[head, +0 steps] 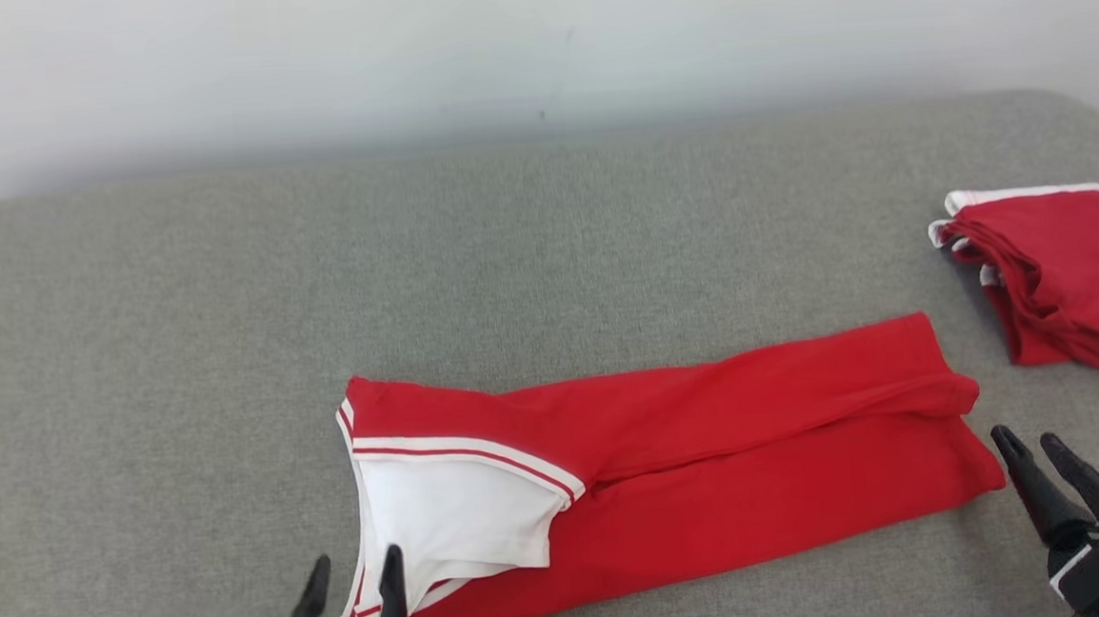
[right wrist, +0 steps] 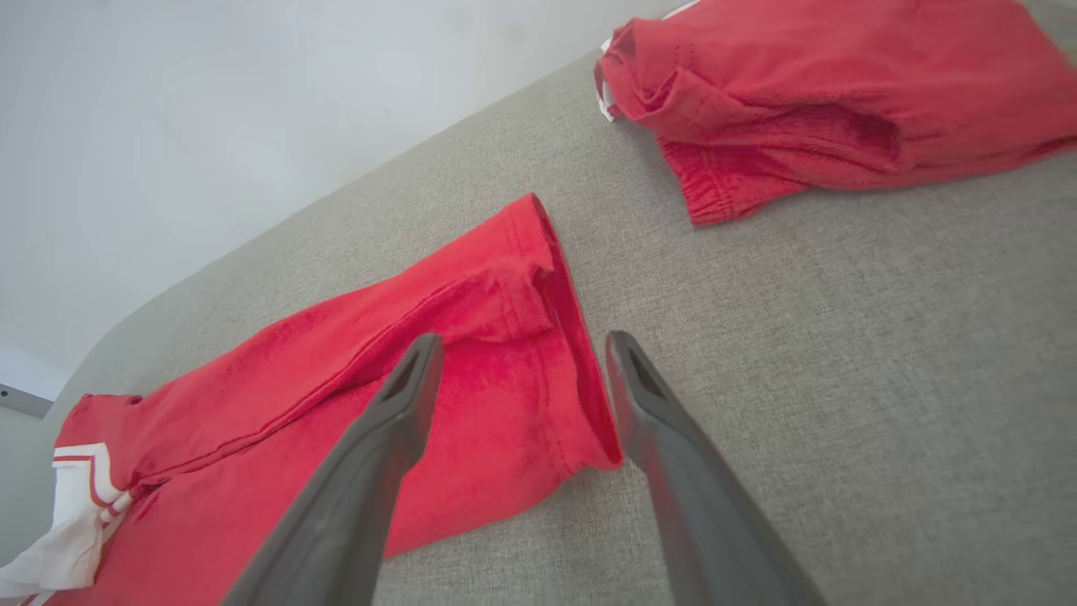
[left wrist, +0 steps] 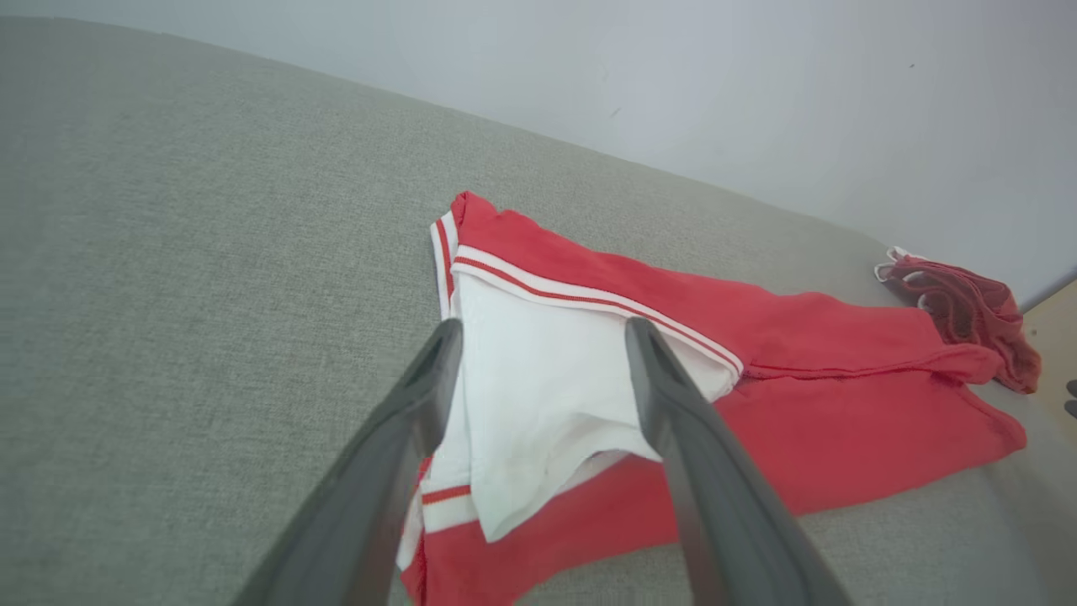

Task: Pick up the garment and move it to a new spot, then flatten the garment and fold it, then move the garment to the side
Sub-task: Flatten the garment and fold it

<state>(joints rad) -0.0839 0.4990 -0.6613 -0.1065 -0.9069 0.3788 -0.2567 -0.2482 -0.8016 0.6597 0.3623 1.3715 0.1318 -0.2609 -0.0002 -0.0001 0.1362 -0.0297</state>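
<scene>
Your left gripper [head: 358, 557] stands with its two dark fingers spread wide and nothing between them. In the left wrist view the gripper [left wrist: 543, 332] frames the white panel [left wrist: 538, 379] at the garment's left end, one finger over the striped edge and the other over the panel's far side. You cannot tell from these views whether the tips touch the cloth.

Your right gripper [head: 1025, 439] is likewise spread wide and empty. In the head view it sits just beside the near right corner of the garment [head: 711, 451], over bare fabric. In the right wrist view the gripper [right wrist: 523, 341] has the hemmed right end of the garment [right wrist: 336, 379] showing between its fingers.

The garment [left wrist: 841, 421] is red and lies folded into a long, narrow strip across the near middle of the grey upholstered surface [head: 226, 319]. It runs from your left hand to your right and rises slightly toward the right in the head view. A lengthwise fold line runs along its middle. At its left end the white panel [head: 448, 515] is bordered by white trim with a thin red stripe.

Further right and farther back, well apart from the strip, a second red garment [head: 1072, 276] lies bunched in a rough pile, with white trim showing at its edge. Behind the surface rises a pale wall [head: 495, 45].
</scene>
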